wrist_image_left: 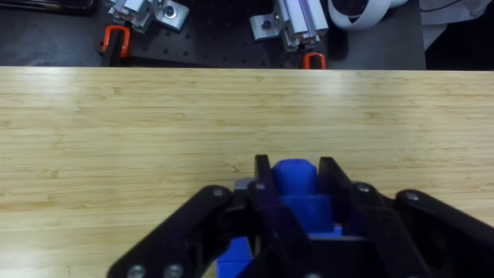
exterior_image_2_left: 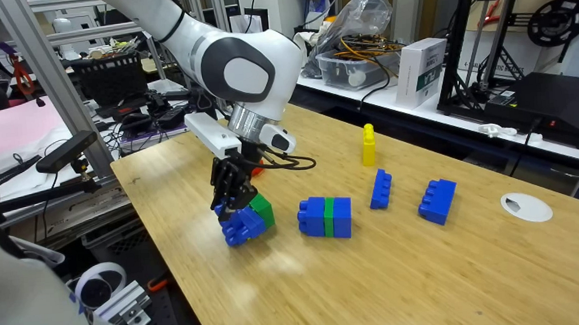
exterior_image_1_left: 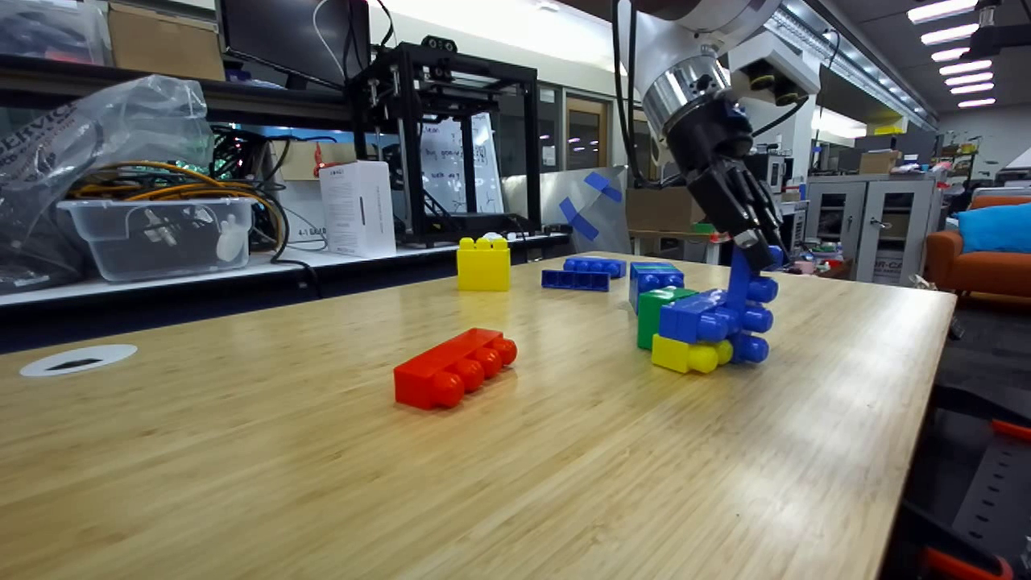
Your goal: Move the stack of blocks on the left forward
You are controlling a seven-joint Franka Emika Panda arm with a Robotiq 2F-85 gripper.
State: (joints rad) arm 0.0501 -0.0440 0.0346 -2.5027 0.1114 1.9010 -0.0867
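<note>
The stack of blocks (exterior_image_1_left: 694, 312) is a clump of mostly blue studded bricks with a green piece and a yellow piece at its base. In an exterior view it is at the table's near-robot edge (exterior_image_2_left: 245, 225). It appears to rest on the table. My gripper (exterior_image_1_left: 765, 248) points down at it, with a finger on each side of the upright blue brick at its top. In the wrist view, the fingers (wrist_image_left: 295, 164) close in on that brick (wrist_image_left: 308, 212), with little or no gap. Most of the stack is hidden behind the fingers there.
A blue and green block stack (exterior_image_2_left: 315, 218) stands beside it. Two blue bricks (exterior_image_2_left: 381, 189) (exterior_image_2_left: 437, 202), a yellow brick (exterior_image_1_left: 483, 267) and a flat red brick (exterior_image_1_left: 451, 366) lie elsewhere on the table. The table edge (wrist_image_left: 212, 69) is close to the gripper.
</note>
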